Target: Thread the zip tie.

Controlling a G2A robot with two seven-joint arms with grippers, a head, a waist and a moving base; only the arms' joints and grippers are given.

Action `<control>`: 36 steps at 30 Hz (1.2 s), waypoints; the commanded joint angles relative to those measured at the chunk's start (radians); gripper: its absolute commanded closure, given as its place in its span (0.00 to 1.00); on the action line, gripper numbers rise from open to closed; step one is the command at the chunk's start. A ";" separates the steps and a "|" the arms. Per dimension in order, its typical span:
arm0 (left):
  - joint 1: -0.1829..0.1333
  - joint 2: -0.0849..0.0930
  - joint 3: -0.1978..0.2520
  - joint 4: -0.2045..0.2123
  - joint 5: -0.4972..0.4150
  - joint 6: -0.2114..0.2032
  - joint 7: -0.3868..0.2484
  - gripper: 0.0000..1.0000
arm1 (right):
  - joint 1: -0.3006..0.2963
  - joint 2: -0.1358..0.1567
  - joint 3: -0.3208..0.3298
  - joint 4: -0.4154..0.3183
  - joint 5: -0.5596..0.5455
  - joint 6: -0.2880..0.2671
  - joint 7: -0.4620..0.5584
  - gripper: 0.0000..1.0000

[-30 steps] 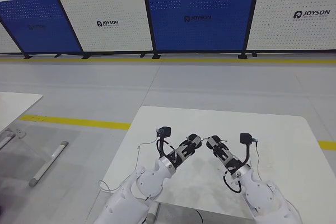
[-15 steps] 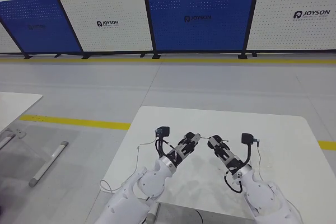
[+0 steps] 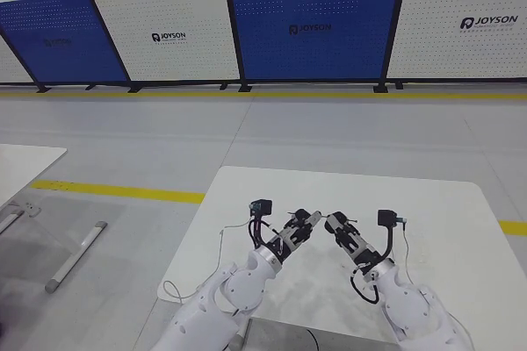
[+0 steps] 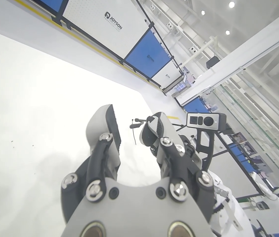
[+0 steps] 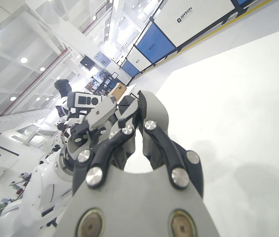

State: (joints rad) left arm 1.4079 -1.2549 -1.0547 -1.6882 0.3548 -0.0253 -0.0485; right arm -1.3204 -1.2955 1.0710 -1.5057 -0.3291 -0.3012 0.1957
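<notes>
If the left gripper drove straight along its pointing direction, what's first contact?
Likely the zip tie, in the gap between the open jaws of the left gripper; depth unclear. Beyond it, the table.

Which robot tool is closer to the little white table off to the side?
Left. The left tool hangs over the big table on the side facing the little table; the right tool is just past it, farther from that table.

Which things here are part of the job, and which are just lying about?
Part of the job:
- zip tie, in the air above the table
- left gripper, open beside it
- right gripper, shut

Just lying about:
- side table
- grey bar on the floor
- wall panels
</notes>
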 commanded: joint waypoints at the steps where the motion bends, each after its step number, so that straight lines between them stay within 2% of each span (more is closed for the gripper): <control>1: -0.003 -0.001 0.002 0.001 0.002 0.002 0.001 0.98 | -0.001 0.000 0.001 -0.001 -0.001 0.001 0.001 1.00; 11: -0.016 -0.003 0.003 0.018 -0.006 0.001 -0.013 1.00 | 0.005 -0.003 -0.002 -0.008 -0.008 0.006 0.011 1.00; 24: -0.007 0.000 -0.012 0.002 -0.001 -0.019 -0.024 1.00 | 0.022 -0.007 -0.007 -0.005 -0.010 0.042 0.060 1.00; 28: -0.006 0.000 -0.013 -0.002 0.008 -0.014 -0.025 1.00 | 0.030 -0.006 0.000 -0.008 0.045 0.035 0.121 1.00; 36: -0.009 -0.001 -0.009 -0.008 0.014 -0.007 -0.025 1.00 | 0.033 -0.005 0.013 -0.016 0.051 0.069 0.131 1.00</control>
State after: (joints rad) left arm 1.3989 -1.2560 -1.0636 -1.6952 0.3666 -0.0331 -0.0752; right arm -1.2879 -1.3004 1.0841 -1.5223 -0.2790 -0.2381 0.3256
